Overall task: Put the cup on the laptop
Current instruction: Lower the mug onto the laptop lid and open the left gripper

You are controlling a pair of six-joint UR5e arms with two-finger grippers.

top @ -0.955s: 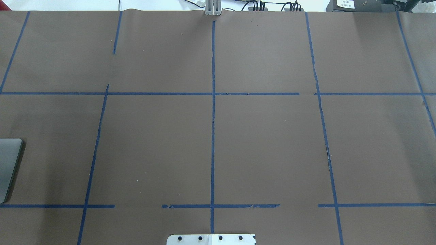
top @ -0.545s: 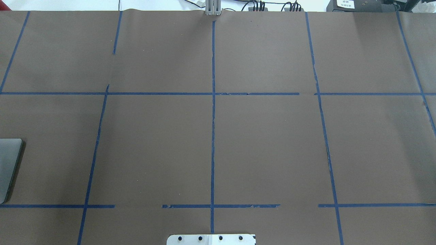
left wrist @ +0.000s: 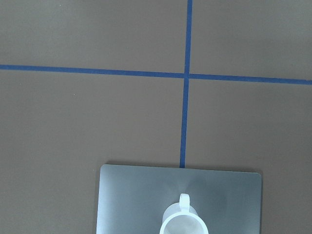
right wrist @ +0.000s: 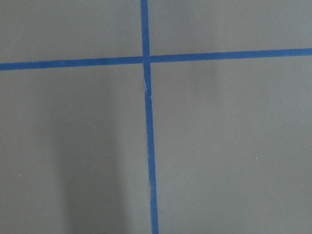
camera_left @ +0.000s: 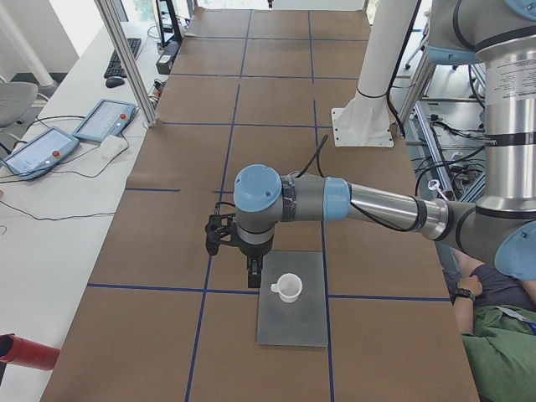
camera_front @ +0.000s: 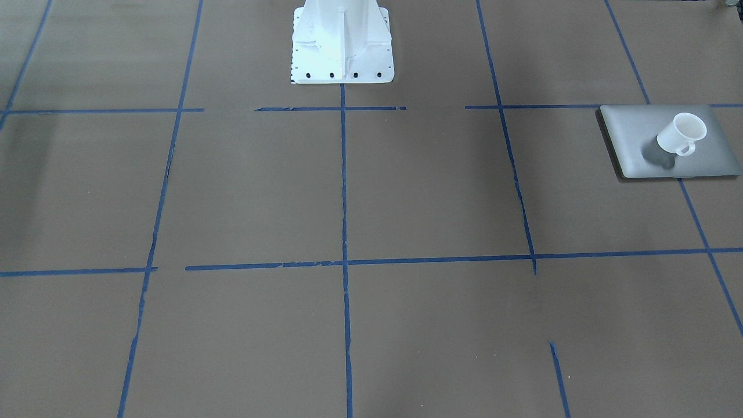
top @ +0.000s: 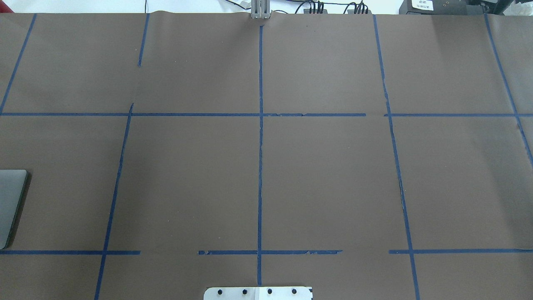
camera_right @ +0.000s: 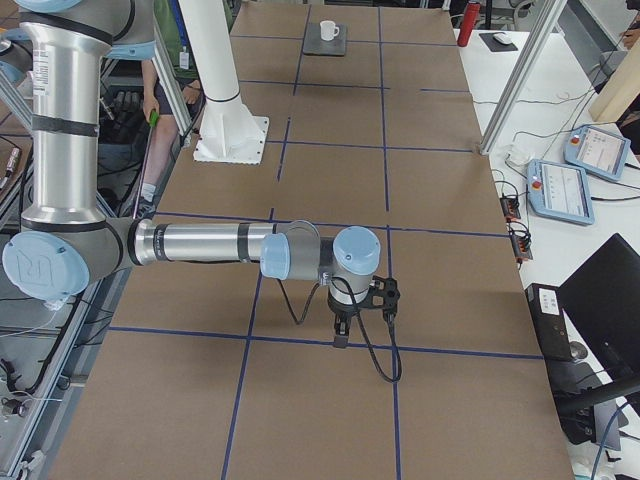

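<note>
The small white cup (camera_front: 680,133) stands upright on the flat silver-grey laptop (camera_front: 633,139), handle toward the front. Both also show in the left wrist view, cup (left wrist: 183,222) on laptop (left wrist: 131,200), in the exterior left view, cup (camera_left: 289,287) and laptop (camera_left: 293,322), and far off in the exterior right view, cup (camera_right: 327,30). Only the laptop's edge (top: 10,204) shows overhead. My left gripper (camera_left: 254,283) hangs just beside the cup, apart from it; I cannot tell if it is open. My right gripper (camera_right: 341,338) hangs over bare table far away; I cannot tell its state.
The brown table carries a blue tape grid (camera_front: 343,261). The white robot pedestal (camera_front: 342,40) stands at the table's robot side. Teach pendants (camera_right: 565,190) lie on a side bench. A person (camera_left: 494,335) sits near the robot's left.
</note>
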